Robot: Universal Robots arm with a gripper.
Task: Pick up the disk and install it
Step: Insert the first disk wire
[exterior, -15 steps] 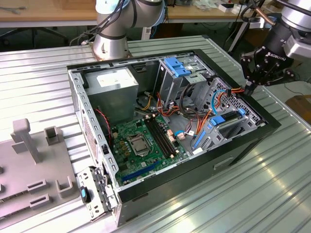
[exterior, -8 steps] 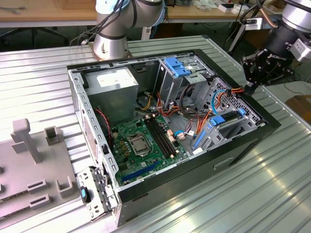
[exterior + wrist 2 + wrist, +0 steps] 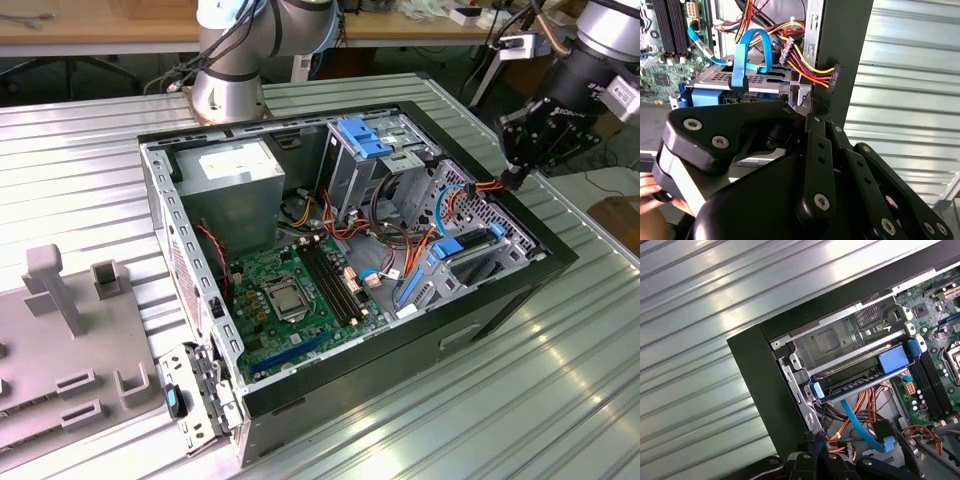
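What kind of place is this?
Probably a robotics lab bench for PC assembly: an open computer case sits on a ribbed metal table, a robot arm stands beside it, wooden workbenches beyond.

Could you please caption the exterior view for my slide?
Gripper hovering at the rim of an open computer case.

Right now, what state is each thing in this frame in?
Black desktop computer case: open, side panel off.
Blue-framed grey metal disk: sitting in the metal bay.
Black gripper: shut, holding the black plug, at the case rim.
Red-yellow power cable's black plug: in the gripper, unplugged.
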